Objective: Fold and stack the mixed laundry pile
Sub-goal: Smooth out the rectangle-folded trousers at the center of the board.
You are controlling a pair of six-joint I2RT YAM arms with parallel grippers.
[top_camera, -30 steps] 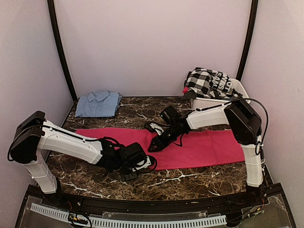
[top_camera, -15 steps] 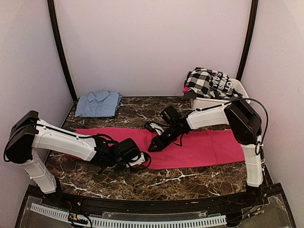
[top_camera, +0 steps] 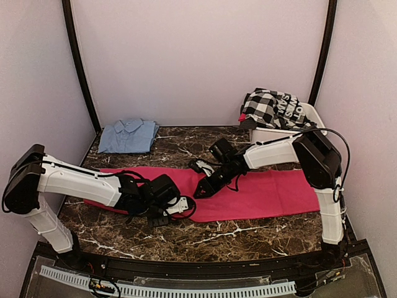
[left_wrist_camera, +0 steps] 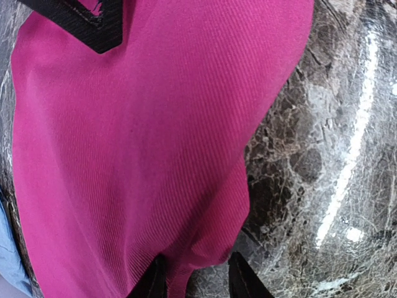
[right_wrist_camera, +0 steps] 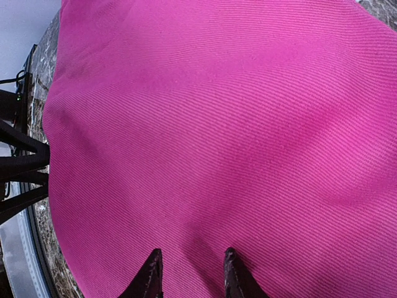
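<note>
While overhead hides fingertips, wrist views show left claw [left_wrist_camera: 198, 276] part open at pink cloth's edge; right claw [right_wrist_camera: 191, 273] hold unclear.

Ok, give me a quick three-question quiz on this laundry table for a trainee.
1. True or false: the light-blue shirt lies folded at the far left corner of the table.
2. Where is the black-and-white checked garment? A) spread flat on the table B) heaped in the white tub C) folded on the shirt
3. Name the item that the left hand and the right hand are both down on.

Key: 1 true; 2 B; 3 the magenta-pink cloth.
</note>
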